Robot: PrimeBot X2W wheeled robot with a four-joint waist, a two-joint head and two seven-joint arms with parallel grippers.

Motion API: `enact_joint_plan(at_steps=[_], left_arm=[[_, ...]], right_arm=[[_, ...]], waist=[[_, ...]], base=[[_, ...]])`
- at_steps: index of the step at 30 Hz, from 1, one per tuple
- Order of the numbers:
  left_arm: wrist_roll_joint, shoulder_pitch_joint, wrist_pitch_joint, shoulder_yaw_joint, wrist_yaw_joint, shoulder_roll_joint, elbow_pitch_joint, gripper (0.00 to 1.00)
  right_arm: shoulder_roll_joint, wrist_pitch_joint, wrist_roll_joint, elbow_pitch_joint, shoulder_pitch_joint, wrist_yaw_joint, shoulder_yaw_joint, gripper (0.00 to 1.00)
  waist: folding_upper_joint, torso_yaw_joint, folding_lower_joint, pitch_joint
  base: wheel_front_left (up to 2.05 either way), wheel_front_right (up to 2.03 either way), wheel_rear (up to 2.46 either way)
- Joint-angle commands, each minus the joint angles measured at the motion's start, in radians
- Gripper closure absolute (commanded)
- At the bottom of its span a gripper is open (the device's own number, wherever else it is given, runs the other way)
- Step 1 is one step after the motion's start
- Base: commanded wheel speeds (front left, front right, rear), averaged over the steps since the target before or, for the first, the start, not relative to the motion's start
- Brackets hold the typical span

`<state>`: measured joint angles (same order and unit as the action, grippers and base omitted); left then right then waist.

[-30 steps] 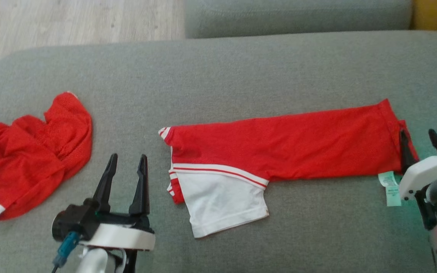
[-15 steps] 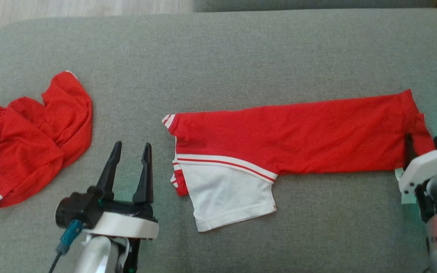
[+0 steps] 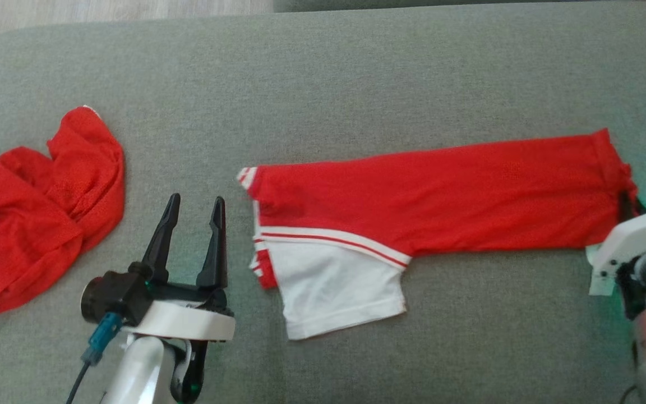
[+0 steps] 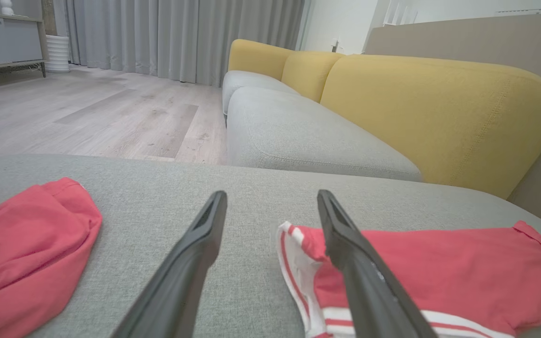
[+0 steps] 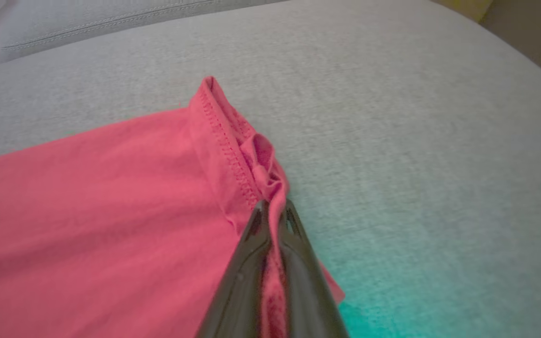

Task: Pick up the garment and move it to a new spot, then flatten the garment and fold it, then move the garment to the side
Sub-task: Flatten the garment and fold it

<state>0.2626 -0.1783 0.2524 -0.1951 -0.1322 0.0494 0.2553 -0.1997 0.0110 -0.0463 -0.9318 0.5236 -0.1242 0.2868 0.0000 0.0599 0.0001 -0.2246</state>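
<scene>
The garment point(image 3: 429, 196), a red shirt with a white striped sleeve, lies stretched out flat across the grey cushion point(image 3: 356, 84). My right gripper point(image 3: 628, 207) is at the garment's right end, shut on the bunched red hem point(image 5: 261, 164); the right wrist view shows the fabric pinched between the two fingers at my right gripper point(image 5: 273, 204). Just left of the garment's striped left end point(image 4: 294, 244), my left gripper point(image 3: 197, 199) hovers low over the cushion, open, with nothing between its fingers point(image 4: 204, 234).
A second red garment point(image 3: 31, 213) lies crumpled at the cushion's left edge, also seen as a red heap point(image 4: 21, 253). A yellow-backed sofa point(image 4: 439, 108) and wooden floor point(image 4: 87, 108) lie beyond the cushion.
My right gripper has shut on the garment's right hem. The head camera has tilted down, so the whole picture shifted. The left gripper has stayed open in place.
</scene>
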Motion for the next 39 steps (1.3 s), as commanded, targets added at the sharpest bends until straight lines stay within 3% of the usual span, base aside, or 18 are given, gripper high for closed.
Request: enact_joint_plan(at_steps=[1, 10, 14, 20, 30, 39], left_arm=[[-0.009, -0.026, 0.009, 0.032, 0.002, 0.002, -0.026, 0.00], [-0.007, -0.010, 0.009, 0.033, 0.002, 0.001, -0.020, 0.00], [-0.005, 0.000, 0.009, 0.030, 0.002, 0.001, -0.016, 0.00], [-0.003, 0.031, 0.009, 0.033, 0.002, 0.001, -0.008, 0.00], [-0.003, 0.102, 0.009, 0.047, 0.002, 0.001, -0.012, 0.00], [0.000, 0.116, 0.009, 0.043, 0.002, 0.001, -0.019, 0.00]], right_arm=[[-0.042, 0.011, 0.003, 0.013, 0.007, -0.007, 0.012, 1.00], [-0.145, 0.049, 0.154, 0.021, 0.022, -0.007, 0.235, 1.00], [-0.103, 0.050, 0.243, 0.044, 0.023, -0.007, 0.332, 1.00], [-0.019, 0.051, 0.281, 0.074, 0.030, -0.007, 0.340, 1.00], [0.119, 0.027, 0.164, 0.159, 0.033, -0.007, 0.117, 1.00], [0.149, -0.055, -0.116, 0.319, -0.050, -0.007, -0.203, 1.00]], waist=[[0.0000, -0.003, -0.0001, 0.004], [0.0000, -0.018, -0.0001, 0.035], [0.0000, -0.024, -0.0001, 0.068], [0.0000, -0.040, -0.0001, 0.125], [0.0000, -0.067, -0.0001, 0.235], [0.0000, -0.048, -0.0001, 0.264]], base=[[0.00, 0.00, 0.00], [0.00, 0.00, 0.00], [0.00, 0.00, 0.00], [0.00, 0.00, 0.00], [0.00, 0.00, 0.00], [0.00, 0.00, 0.00]])
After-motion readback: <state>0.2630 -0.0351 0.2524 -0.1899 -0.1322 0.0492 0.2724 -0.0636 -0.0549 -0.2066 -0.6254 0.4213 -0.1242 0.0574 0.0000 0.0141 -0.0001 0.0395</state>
